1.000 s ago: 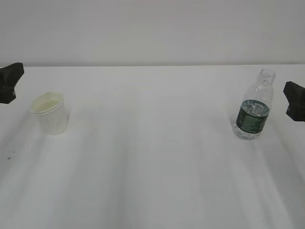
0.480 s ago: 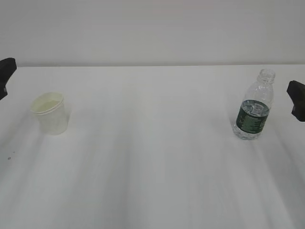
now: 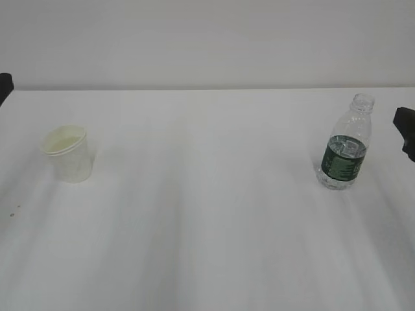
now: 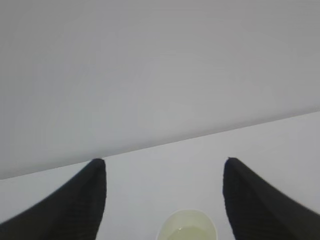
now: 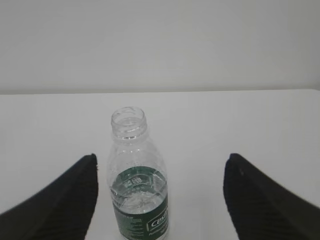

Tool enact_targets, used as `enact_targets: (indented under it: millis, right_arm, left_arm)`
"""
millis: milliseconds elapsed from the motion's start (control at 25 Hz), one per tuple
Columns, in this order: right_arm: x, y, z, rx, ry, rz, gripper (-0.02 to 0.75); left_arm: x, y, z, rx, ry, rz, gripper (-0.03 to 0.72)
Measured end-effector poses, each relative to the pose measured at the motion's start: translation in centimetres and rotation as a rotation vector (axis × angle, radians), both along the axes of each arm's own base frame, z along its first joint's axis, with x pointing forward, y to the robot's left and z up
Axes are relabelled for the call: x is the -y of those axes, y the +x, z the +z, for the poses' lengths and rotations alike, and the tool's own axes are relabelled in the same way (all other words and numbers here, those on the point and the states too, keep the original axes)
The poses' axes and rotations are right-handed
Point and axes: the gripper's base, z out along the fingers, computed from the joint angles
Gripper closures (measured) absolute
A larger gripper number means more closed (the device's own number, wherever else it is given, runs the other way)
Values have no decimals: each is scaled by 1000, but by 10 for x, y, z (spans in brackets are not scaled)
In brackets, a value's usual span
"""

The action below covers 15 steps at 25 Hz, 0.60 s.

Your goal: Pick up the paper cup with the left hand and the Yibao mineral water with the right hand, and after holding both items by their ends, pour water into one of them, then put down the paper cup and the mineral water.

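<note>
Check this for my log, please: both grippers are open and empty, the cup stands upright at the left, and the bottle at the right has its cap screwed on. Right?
Not quite: the bottle has no cap. The right wrist view shows its bare threaded neck open. The rest holds: left gripper and right gripper are open and empty, and the cup stands upright at the left.

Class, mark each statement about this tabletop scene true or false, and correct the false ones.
1. The Yibao mineral water has no cap on. True.
2. The paper cup lies on its side. False: it stands upright.
3. The right hand is shut on the bottle. False: its jaws are open, apart from the bottle.
4. The left hand is open. True.
5. The bottle is full to the neck. False: water reaches only about the label.
</note>
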Motion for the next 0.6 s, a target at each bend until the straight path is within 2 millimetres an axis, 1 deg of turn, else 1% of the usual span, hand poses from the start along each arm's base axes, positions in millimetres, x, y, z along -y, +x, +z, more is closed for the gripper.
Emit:
enact_targets:
  millis: [600]
  right_arm:
    - [0, -14, 16, -1, 1, 14, 147]
  left_arm:
    - [-5, -24, 23, -2, -1, 29, 176]
